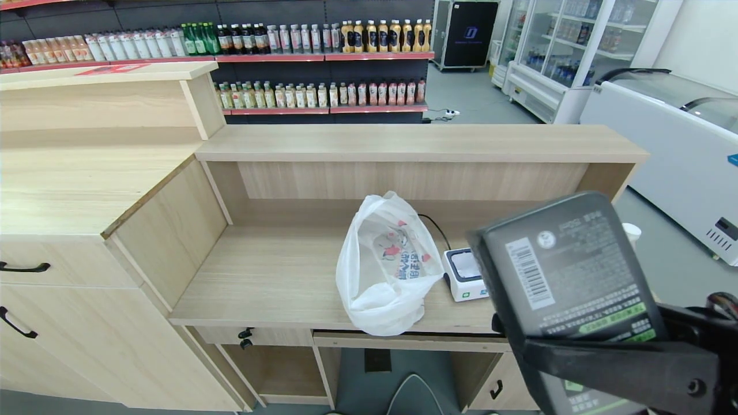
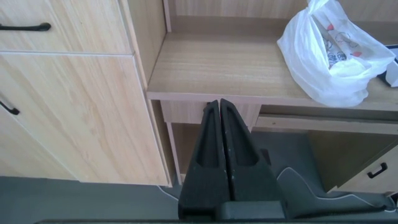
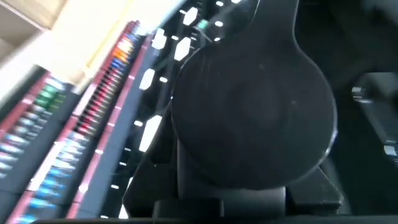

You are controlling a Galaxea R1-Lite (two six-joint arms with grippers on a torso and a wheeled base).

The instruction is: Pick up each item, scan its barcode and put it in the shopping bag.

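A black package (image 1: 568,268) with a white barcode label is held up close in the head view, to the right of the counter, label side facing me. My right gripper (image 1: 582,360) is shut on its lower part, one black finger crossing its face. In the right wrist view the package's dark rounded end (image 3: 255,118) sits right in front of the camera. The white plastic shopping bag (image 1: 386,268) stands open on the counter, with the small white scanner (image 1: 464,275) just right of it. My left gripper (image 2: 219,111) is shut and empty, low in front of the counter's edge, left of the bag (image 2: 333,53).
The wooden checkout counter (image 1: 277,276) has a raised back ledge (image 1: 421,144) and a taller cabinet (image 1: 86,190) on its left. Drink shelves (image 1: 323,63) and fridges (image 1: 568,46) stand behind. A chest freezer (image 1: 686,150) is at the right.
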